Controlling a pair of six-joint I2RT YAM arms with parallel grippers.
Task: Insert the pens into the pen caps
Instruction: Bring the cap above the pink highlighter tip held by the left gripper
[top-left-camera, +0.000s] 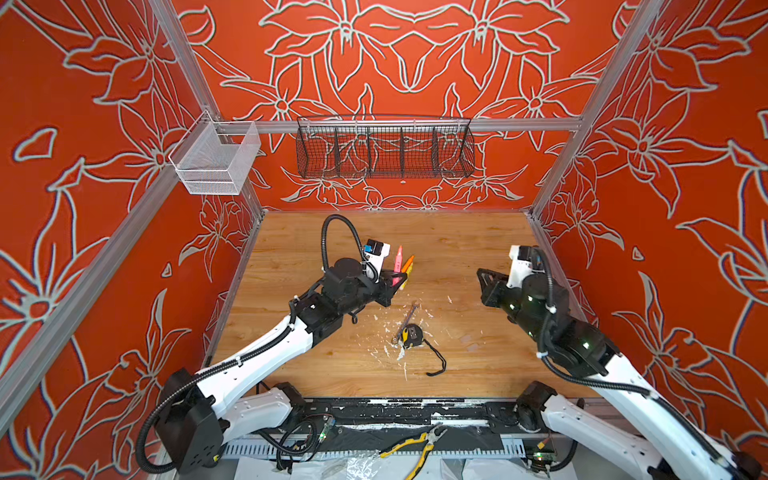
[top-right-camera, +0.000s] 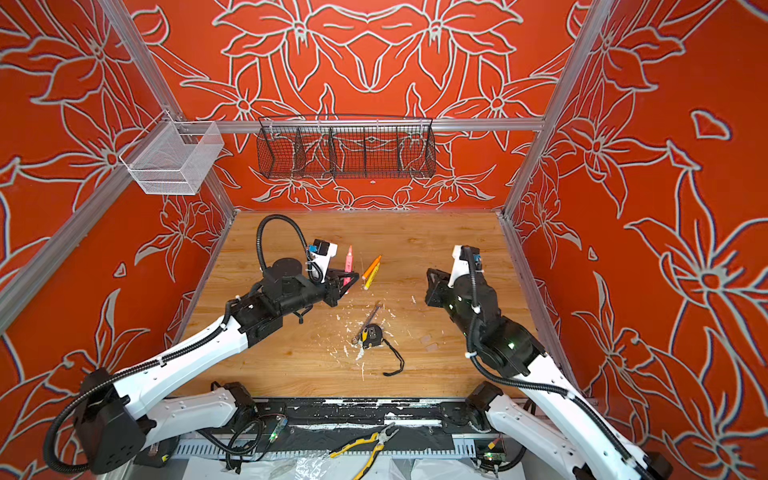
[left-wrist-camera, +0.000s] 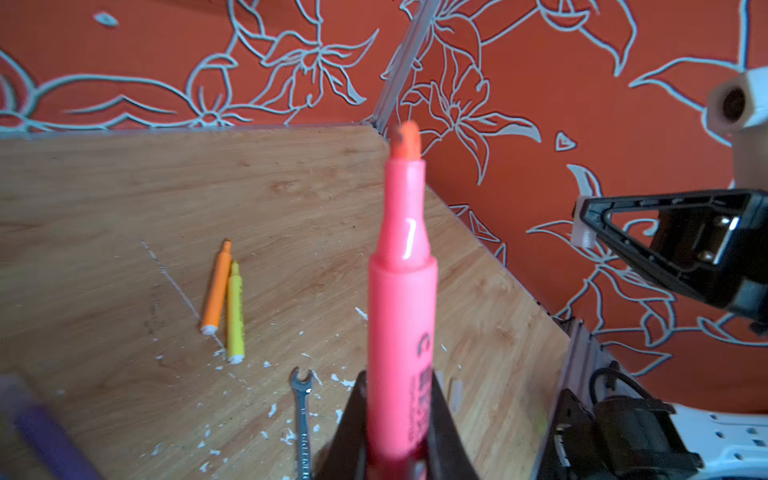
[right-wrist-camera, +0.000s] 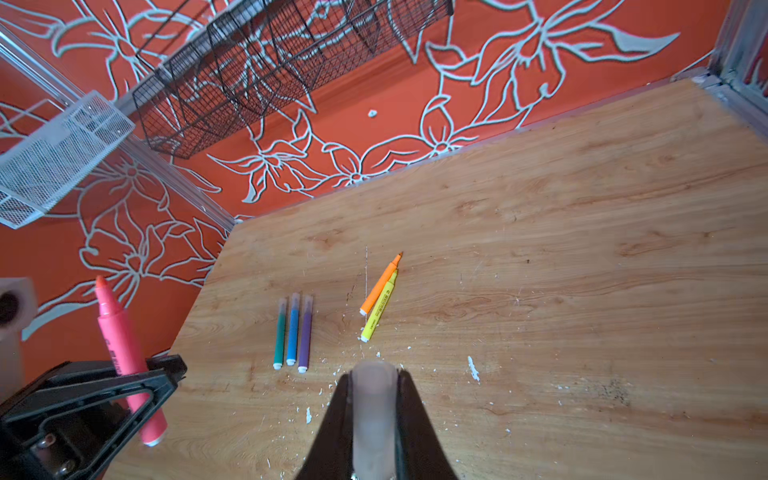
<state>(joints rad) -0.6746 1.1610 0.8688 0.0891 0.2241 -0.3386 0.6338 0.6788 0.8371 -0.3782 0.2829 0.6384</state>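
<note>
Orange walls (top-left-camera: 415, 62) printed with pale flowers close in a wooden tabletop (top-left-camera: 478, 361). Left of centre, the pink pen (left-wrist-camera: 401, 316) is held off the wood at a steep tilt, its uncapped tip uppermost. The left gripper (left-wrist-camera: 401, 386) is clamped on its lower barrel, and the left wrist view shows the black fingers pressed against both sides. The right wrist view adds the pen's white end poking out below them. The right gripper (right-wrist-camera: 374, 376), off to the right and well apart from the pen, is closed on a clear cap (right-wrist-camera: 372, 415). Both wrist views make out this pale tube between the fingers. In both top views that gripper (top-left-camera: 484, 276) is just a black wedge and the cap cannot be seen. Just beyond the pink pen, the orange pen (right-wrist-camera: 380, 291) and yellow pen (right-wrist-camera: 379, 311) lie on the wood side by side, touching and uncapped, in every view. The green pen (right-wrist-camera: 280, 336), blue pen (right-wrist-camera: 293, 330) and purple pen (right-wrist-camera: 305, 334) lie in a neat row, each capped in clear plastic at its tip. Only the right wrist view shows them sharply, since the left arm hides them from the top views. Nearer the front, among white flecks (top-left-camera: 386, 351), a grey wrench (top-left-camera: 408, 318) lies right beside a yellow and black tape measure (top-left-camera: 411, 336). A black wire basket (top-left-camera: 384, 151) and a white mesh basket (top-left-camera: 216, 160) hang from the rails.
</note>
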